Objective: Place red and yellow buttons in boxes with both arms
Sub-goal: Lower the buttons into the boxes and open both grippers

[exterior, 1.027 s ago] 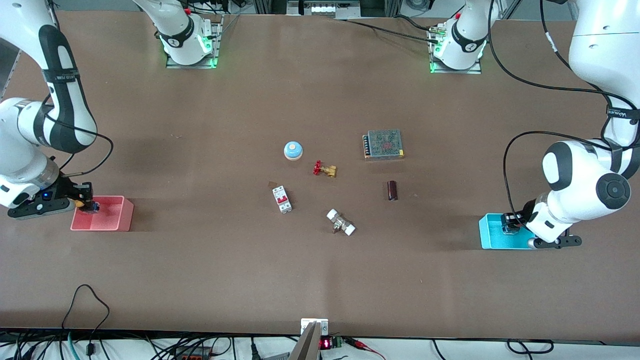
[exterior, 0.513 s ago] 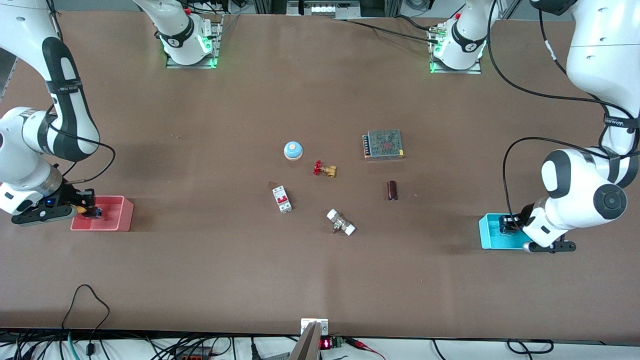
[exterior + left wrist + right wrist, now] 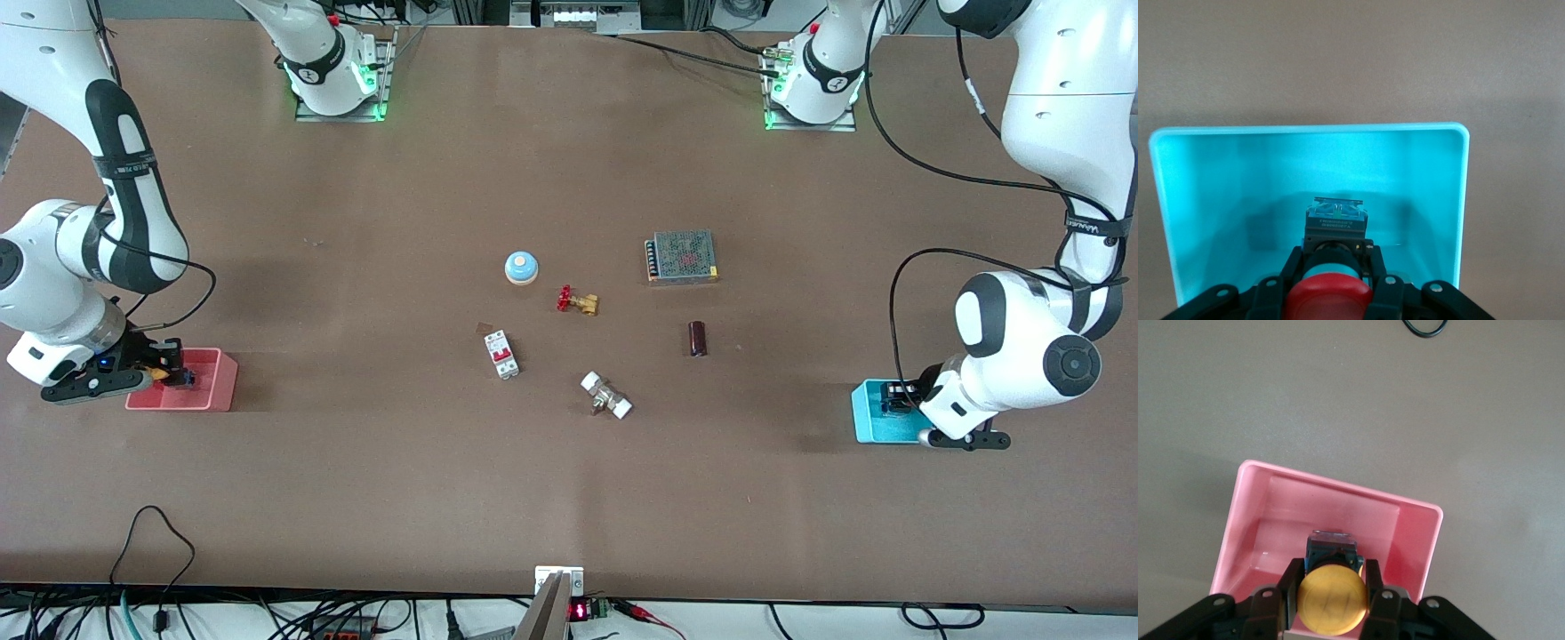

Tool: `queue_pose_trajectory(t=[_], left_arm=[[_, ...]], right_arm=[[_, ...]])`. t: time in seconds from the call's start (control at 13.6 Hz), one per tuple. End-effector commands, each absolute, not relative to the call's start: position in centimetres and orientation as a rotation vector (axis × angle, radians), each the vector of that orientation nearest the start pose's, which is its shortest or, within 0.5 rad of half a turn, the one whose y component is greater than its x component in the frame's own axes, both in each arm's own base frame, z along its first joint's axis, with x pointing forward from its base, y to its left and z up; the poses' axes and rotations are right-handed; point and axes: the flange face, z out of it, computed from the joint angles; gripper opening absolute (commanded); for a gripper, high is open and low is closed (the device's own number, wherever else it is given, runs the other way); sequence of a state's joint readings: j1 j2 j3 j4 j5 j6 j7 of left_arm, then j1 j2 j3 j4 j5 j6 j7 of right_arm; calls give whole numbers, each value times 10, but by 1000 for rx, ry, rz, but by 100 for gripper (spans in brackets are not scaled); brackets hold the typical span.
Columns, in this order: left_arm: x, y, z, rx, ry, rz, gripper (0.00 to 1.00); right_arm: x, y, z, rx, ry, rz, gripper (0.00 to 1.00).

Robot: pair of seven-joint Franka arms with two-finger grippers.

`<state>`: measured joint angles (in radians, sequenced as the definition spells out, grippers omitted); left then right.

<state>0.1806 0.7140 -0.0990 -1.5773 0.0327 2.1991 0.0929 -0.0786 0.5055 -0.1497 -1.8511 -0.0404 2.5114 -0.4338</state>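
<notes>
While clamped upright, caps up: red button (image 3: 1328,297) in left hand (image 3: 1331,267), yellow button (image 3: 1332,599) in right hand (image 3: 1331,583).

Both arms (image 3: 1040,107) are glossy white with rounded joints, black bands and dark round joint caps. Thin black cables loop along each forearm. Bases glow green. Each black end effector (image 3: 1331,597) shows small silver screws on its fingers.

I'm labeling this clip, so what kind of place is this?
Probably a robotics lab bench: two white arms bolted to a brown table, loose electrical parts such as a circuit breaker and power supply, and cables along the table's edge.
</notes>
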Motion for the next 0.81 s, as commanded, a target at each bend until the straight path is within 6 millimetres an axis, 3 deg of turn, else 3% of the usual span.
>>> queue_pose_trajectory(t=[0.0, 0.15, 0.22, 0.37, 0.59, 0.73], left_arm=[[693, 70, 210, -3186, 66, 128, 10], [695, 69, 211, -3185, 68, 94, 15], [695, 69, 210, -3185, 70, 96, 28], [695, 71, 208, -3187, 69, 98, 100], [696, 73, 219, -3189, 54, 79, 100], [699, 70, 249, -3187, 59, 33, 100]], right_arm=[[642, -141, 263, -3230, -429, -167, 30], [642, -140, 259, -3228, -432, -155, 30], [642, -140, 258, -3228, -432, -152, 30], [642, -139, 254, -3226, -434, -143, 30], [641, -139, 249, -3224, -434, -130, 31], [641, -138, 248, -3224, -437, -128, 34]])
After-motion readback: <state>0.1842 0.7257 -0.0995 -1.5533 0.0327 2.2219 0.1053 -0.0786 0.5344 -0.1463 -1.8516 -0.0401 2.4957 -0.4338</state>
